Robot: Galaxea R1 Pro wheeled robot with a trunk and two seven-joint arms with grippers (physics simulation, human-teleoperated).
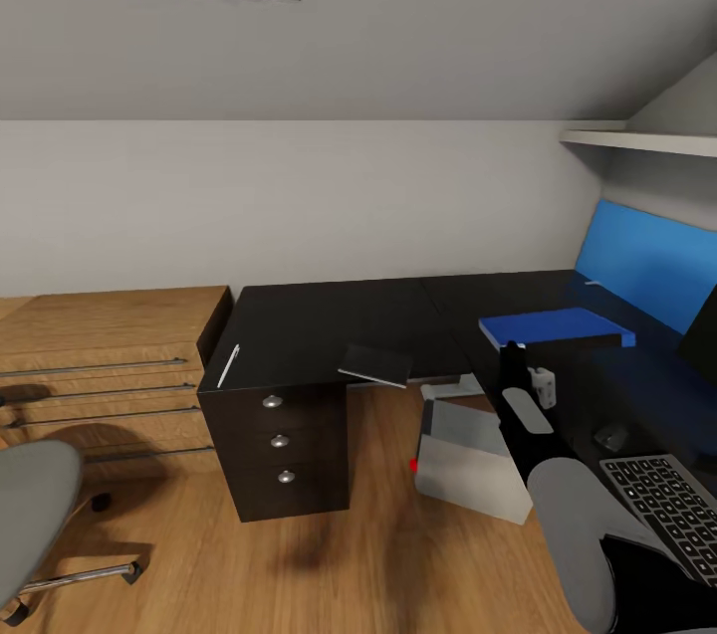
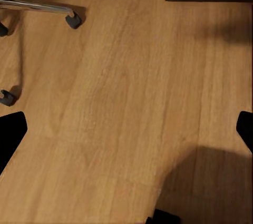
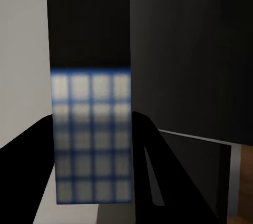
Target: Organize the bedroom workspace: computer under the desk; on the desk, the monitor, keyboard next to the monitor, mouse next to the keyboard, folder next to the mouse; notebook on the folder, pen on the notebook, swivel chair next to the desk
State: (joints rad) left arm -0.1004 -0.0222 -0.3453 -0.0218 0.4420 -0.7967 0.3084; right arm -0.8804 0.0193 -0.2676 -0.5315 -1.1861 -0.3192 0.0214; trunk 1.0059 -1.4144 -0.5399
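Wood flooring (image 1: 378, 554) runs under a sloped grey wall, with the black desk (image 1: 329, 325) standing against that wall as the landmark. Far left of the desk, the grey seat of the swivel chair (image 1: 30, 515) shows at the picture's edge, its chrome leg and castors (image 2: 73, 20) seen over open floor in the left wrist view. Between chair and desk stands a wooden drawer chest (image 1: 100, 365), touching the desk's left side. The left gripper's (image 2: 126, 129) dark fingertips (image 2: 10, 134) sit wide apart over bare floor, holding nothing.

On the desk's left front edge lies the pen (image 1: 228, 366), above a three-drawer pedestal (image 1: 284, 460). Right of it, the dark notebook (image 1: 376, 365) overhangs the front edge. Under the desk, right of the pedestal, sits the grey computer (image 1: 468, 465) on the floor. Further right, the blue folder (image 1: 553, 327) rests on the desk, held by the right gripper (image 1: 513, 355), whose fingers (image 3: 158, 176) clamp a blue checkered sheet. Right of that lie the mouse (image 1: 609, 436) and the keyboard (image 1: 667, 515), with the monitor's (image 1: 702, 335) dark edge beyond.
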